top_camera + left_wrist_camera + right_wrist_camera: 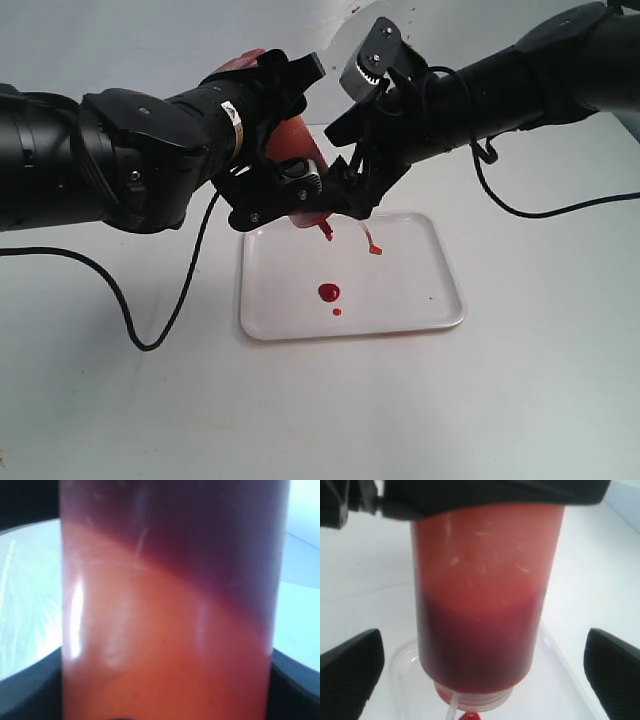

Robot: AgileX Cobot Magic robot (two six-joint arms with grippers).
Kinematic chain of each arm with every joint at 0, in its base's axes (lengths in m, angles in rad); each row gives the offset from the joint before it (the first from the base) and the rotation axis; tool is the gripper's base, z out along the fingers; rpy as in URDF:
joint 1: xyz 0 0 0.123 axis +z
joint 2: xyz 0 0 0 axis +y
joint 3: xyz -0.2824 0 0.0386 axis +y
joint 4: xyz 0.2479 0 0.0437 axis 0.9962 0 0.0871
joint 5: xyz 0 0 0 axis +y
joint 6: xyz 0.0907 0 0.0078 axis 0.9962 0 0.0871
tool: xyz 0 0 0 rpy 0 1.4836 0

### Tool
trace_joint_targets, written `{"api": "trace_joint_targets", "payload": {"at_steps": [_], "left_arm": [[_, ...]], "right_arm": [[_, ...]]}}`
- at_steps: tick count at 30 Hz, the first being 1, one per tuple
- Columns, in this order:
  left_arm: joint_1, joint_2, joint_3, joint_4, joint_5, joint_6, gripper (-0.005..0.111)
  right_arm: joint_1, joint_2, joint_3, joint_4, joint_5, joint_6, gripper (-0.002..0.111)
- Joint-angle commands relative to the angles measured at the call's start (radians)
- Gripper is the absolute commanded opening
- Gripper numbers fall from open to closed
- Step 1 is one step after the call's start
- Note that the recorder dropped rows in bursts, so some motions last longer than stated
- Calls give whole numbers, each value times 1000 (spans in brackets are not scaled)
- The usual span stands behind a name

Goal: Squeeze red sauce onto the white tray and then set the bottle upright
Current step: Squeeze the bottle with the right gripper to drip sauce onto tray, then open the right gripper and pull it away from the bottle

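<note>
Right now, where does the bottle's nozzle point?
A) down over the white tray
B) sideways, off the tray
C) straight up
A: the bottle is held upside down, its red nozzle hanging just above the white tray, where a blob of red sauce lies.

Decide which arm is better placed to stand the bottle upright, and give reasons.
Left. The left gripper holds the bottle, nozzle down over the tray, where sauce already lies. The right gripper is open, its fingers clear of the bottle.
</note>
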Motion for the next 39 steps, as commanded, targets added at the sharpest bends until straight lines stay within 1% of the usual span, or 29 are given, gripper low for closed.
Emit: {"api": "trace_joint_targets", "payload": {"at_steps": [1, 5, 13, 19, 23, 27, 32, 35, 39], "left_arm": [[2, -13, -14, 13, 29, -21, 0], [2, -13, -14, 13, 29, -21, 0], [2, -13, -14, 13, 25, -43, 0], [2, -13, -14, 13, 25, -93, 0], [4, -13, -14, 13, 25, -178, 0], [23, -13, -14, 13, 21, -289, 0], [60, -13, -14, 9, 17, -397, 0], [83, -13, -14, -28, -4, -463, 0], [120, -13, -14, -79, -81, -631, 0]], "right_arm": [[-1, -11, -7, -44, 16, 46, 105], [-20, -11, -7, -51, 51, 58, 105], [-138, -38, -7, -52, 242, 80, 105], [-168, -64, -7, -48, 298, 120, 105], [-168, -64, -7, -55, 316, 171, 105], [-168, -64, -7, -111, 327, 207, 105], [-168, -64, -7, -163, 244, 274, 105], [-168, -64, -7, -163, 199, 307, 105], [-168, -64, -7, -163, 160, 329, 105]]}}
